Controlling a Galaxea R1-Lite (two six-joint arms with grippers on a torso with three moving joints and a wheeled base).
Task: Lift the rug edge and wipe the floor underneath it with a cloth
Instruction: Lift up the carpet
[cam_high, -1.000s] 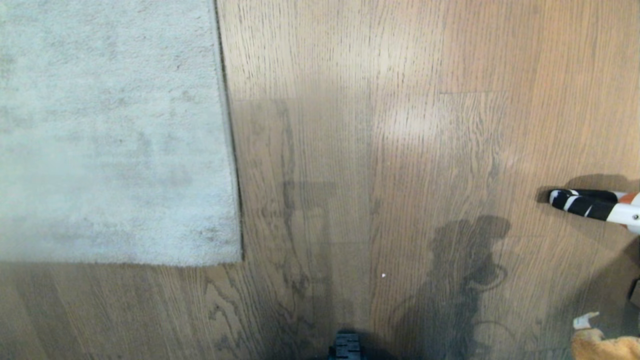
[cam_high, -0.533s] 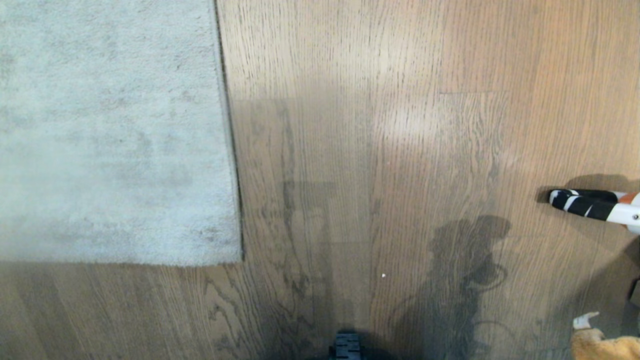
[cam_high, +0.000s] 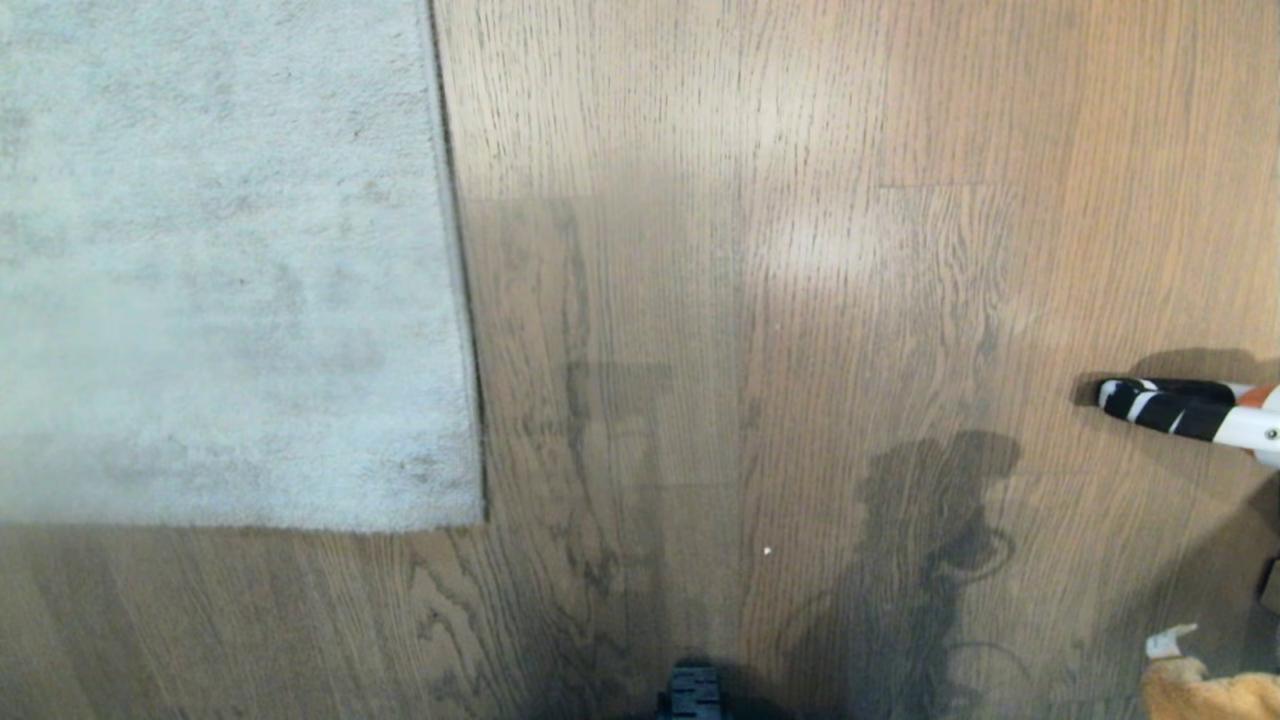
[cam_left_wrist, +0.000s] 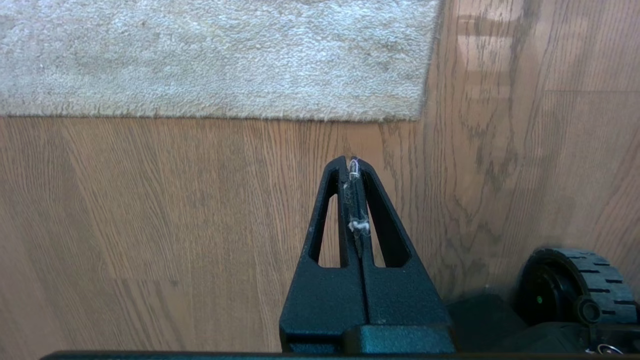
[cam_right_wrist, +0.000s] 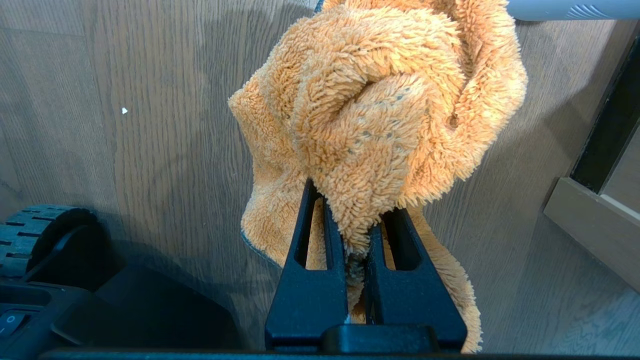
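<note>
Grainy oak floor (cam_high: 800, 150) | flat shaggy rug edge (cam_high: 470, 400) | right end effector (cam_right_wrist: 356, 235) clamps fluffy cloth (cam_right_wrist: 380, 110) | left end effector (cam_left_wrist: 354, 172) closed

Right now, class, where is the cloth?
The cloth is clamped in the right gripper above the floor, at the head view's bottom right corner.

The cloth (cam_high: 1215, 695) is cut off at the corner of the head view; the striped object (cam_high: 1185, 410) is cut off by the right edge.

A pale grey-beige rug (cam_high: 230, 270) filled the upper left, brown grained floor (cam_high: 760, 300) elsewhere, a fluffy orange cloth (cam_right_wrist: 380, 125), black-and-white striped object (cam_high: 1165, 408) at right.
</note>
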